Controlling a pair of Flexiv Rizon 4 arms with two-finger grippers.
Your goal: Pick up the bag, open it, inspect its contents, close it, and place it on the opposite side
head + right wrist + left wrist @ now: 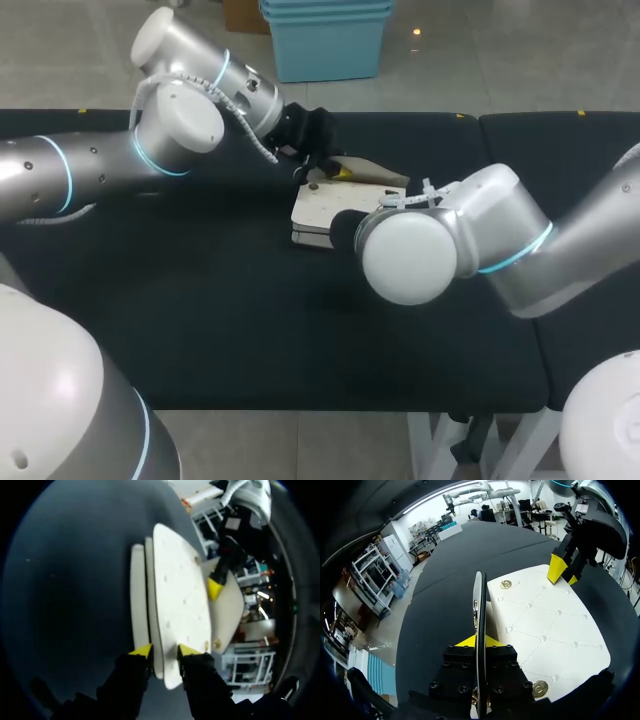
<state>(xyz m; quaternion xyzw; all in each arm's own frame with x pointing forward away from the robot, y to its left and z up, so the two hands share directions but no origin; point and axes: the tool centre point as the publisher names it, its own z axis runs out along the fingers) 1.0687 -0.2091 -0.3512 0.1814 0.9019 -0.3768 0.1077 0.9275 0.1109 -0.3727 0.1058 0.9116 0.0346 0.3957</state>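
A cream quilted bag (318, 205) lies flat in the middle of the black table (180, 320). My left gripper (333, 172) is at its far edge, shut on the raised flap (479, 605), which stands on edge between the yellow tips (479, 641). The bag's body (550, 625) with brass studs lies beside it. My right gripper (165, 651) straddles the near edge of the bag's top panel (177, 595), its fingers apart with slim gaps on either side. In the head view the white elbow joint (415, 250) hides that gripper. The bag's inside is not visible.
The table's front edge (300, 408) runs near the lower part of the head view, and a seam (475, 118) splits the tabletop at the right. Bare black surface spreads to the left and in front of the bag.
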